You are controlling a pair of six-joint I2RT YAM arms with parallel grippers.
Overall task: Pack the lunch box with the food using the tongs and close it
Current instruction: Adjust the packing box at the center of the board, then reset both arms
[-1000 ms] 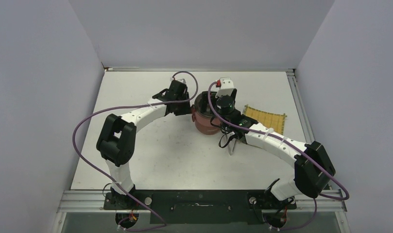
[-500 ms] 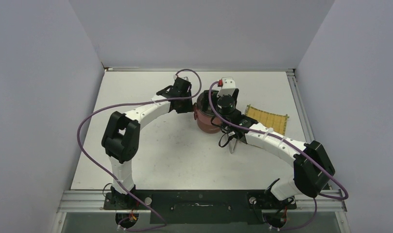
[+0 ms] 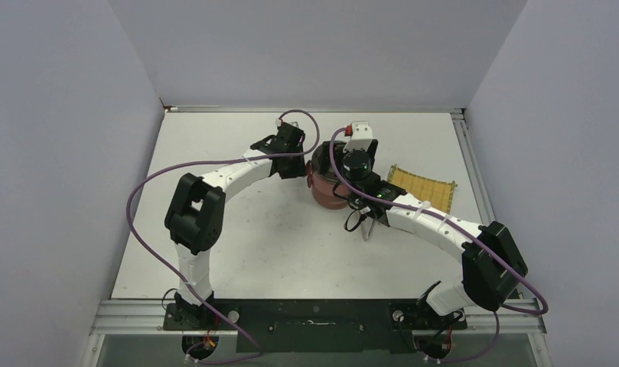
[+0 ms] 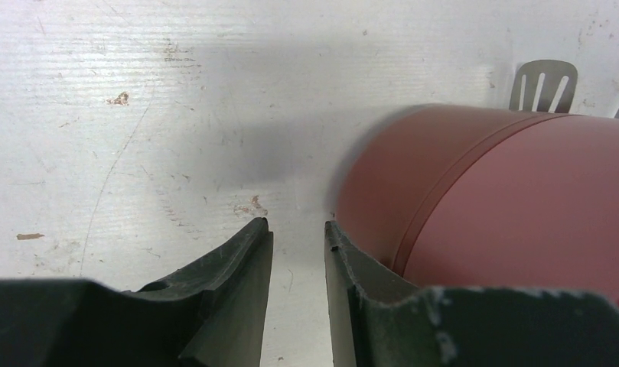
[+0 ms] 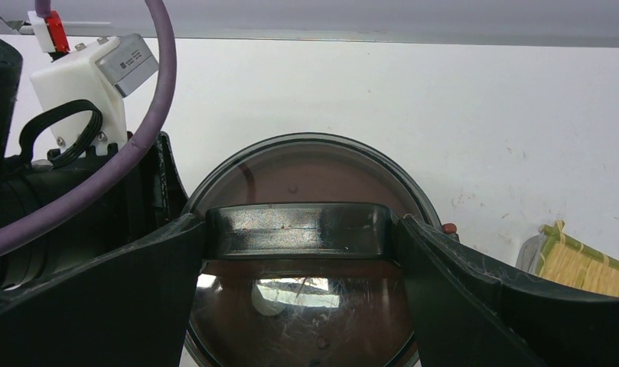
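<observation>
The dark-red lunch box [image 3: 324,191] stands mid-table, and its curved side fills the right of the left wrist view [image 4: 513,199]. A glossy dark lid with a black handle bar [image 5: 298,229] covers it. My right gripper [image 5: 298,229] reaches down from above, its wide-set fingers pressed against both ends of that bar. My left gripper [image 4: 297,225] is low at the box's left side, jaws a narrow gap apart with bare table between them. Its right finger [image 4: 352,264] is against the box wall. The tongs' slotted silver tip [image 4: 543,84] lies beyond the box. The box's red side latch shows by the rim.
A yellow woven mat [image 3: 421,186] lies to the right of the lunch box, its corner visible in the right wrist view [image 5: 589,264]. The white table top [image 4: 176,115] is scuffed and stained. Grey walls close in the table on three sides.
My left arm has swung its elbow rightward and kept its gripper against the lunch box's left side. The right arm and the lunch box have shifted slightly to the right.
</observation>
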